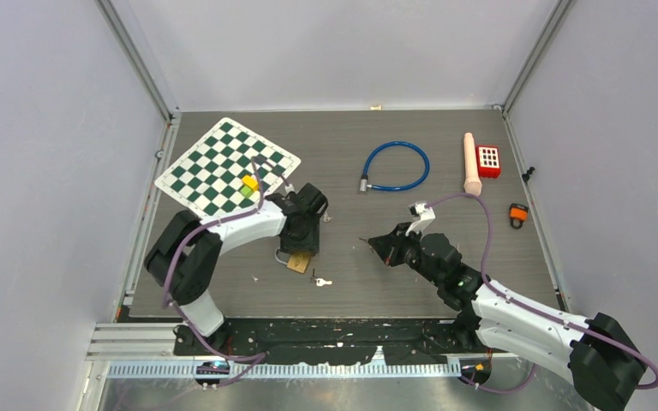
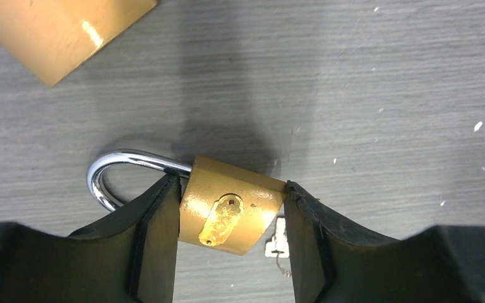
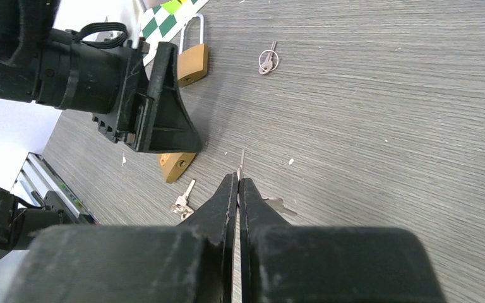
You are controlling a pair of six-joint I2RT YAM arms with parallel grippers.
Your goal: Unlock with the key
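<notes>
Item: brass padlock with steel shackle (image 2: 227, 211), laid on the grey wood-grain table (image 2: 385, 95). Its body is clamped by the left gripper (image 2: 230, 192), judged steadied for insertion. The thin silver key (image 3: 241, 161) is pinched in the closed right gripper (image 3: 238, 183), blade presented forward, apart from the lock.

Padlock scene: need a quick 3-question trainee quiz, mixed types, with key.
1. True or false: the left end effector grips the padlock by its shackle.
2. The right end effector pinches: A) a key B) a coin C) nothing.
3. Fill in: a second padlock lies near the ___ board.
Key: 1 false, it grips the body. 2 A. 3 checkered board.
</notes>
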